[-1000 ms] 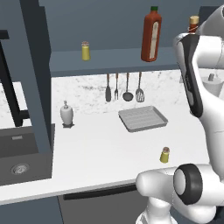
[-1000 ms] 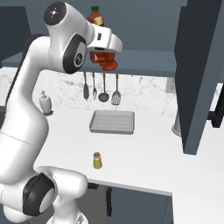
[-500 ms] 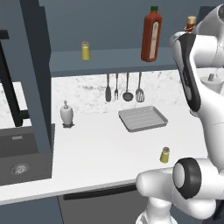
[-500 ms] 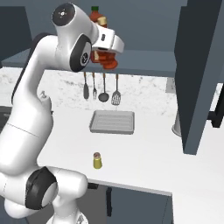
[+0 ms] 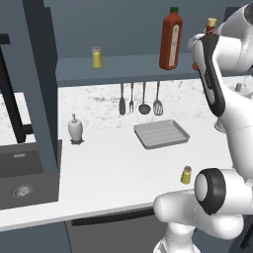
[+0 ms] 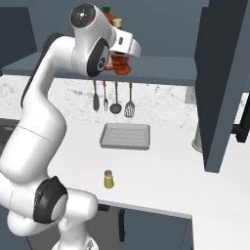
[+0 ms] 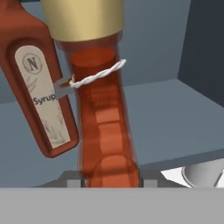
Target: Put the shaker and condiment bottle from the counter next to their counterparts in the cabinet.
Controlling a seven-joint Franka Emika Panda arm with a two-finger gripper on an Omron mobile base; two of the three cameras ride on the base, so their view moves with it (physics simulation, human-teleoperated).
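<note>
My gripper [image 6: 123, 59] is shut on the condiment bottle [image 7: 105, 127], a short ridged red bottle with a tan cap and a small white tag. It hangs at shelf height in the cabinet [image 6: 161, 73], right next to the tall smooth red bottle [image 7: 38, 92] with the pale label; whether they touch I cannot tell. In the left base view the held bottle's tan cap [image 5: 211, 22] peeks over my arm, right of the tall green-capped bottle [image 5: 170, 39]. One yellow shaker [image 5: 97, 57] stands on the shelf at the left. The other shaker [image 5: 186, 175] stands on the counter near its front edge.
A grey ridged tray [image 5: 161, 133] lies mid-counter under several hanging utensils [image 5: 139, 99]. A white pump dispenser [image 5: 74, 129] stands left of it, beside the sink [image 5: 22, 185]. A dark cabinet panel [image 6: 222, 83] hangs at the right, with a grey round object [image 6: 197, 141] below it.
My arm has shifted slightly toward the shelf, still carrying the condiment bottle. Both shakers and the tall bottle stand where they were.
</note>
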